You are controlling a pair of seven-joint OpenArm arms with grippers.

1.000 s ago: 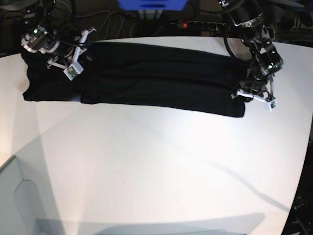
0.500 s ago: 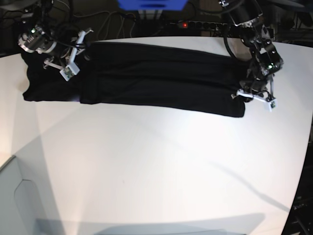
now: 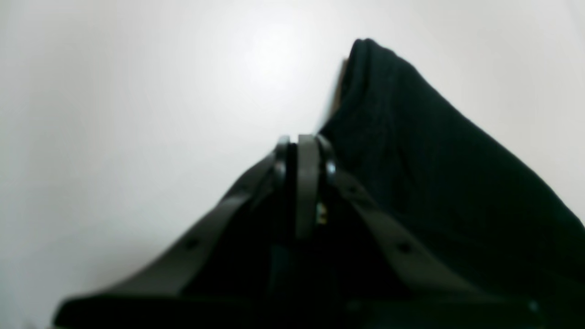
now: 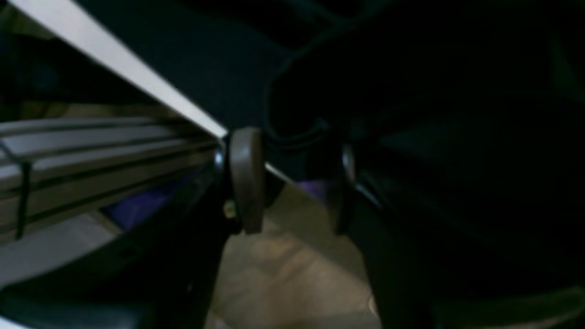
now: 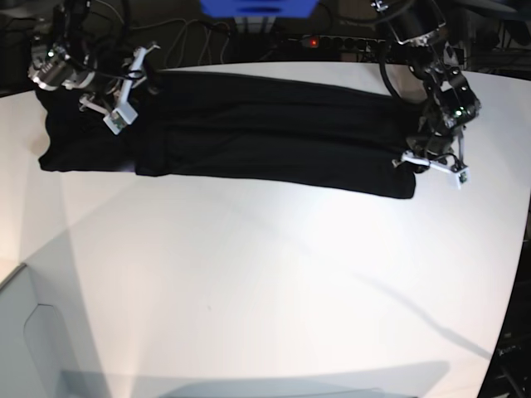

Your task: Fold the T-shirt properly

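lying flat, t-shirt (image 5: 265, 133) stretches between both arms' fingers (image 3: 307, 183).

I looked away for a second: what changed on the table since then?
The right end effector stayed over the T-shirt's end at the table's far left corner, jaws now wider apart and empty. The left end effector stayed shut at the shirt's other end; the shirt lies unchanged.

Near side: bare table (image 5: 274, 282), wide open for passing.
Far strip: T-shirt (image 5: 265, 133) lies flat across it.
Far corners: 2 grippers, left gripper (image 5: 433, 163) and right gripper (image 5: 124, 91), block the shirt's ends.
Behind table: cables (image 5: 191, 37) crowd the edge.
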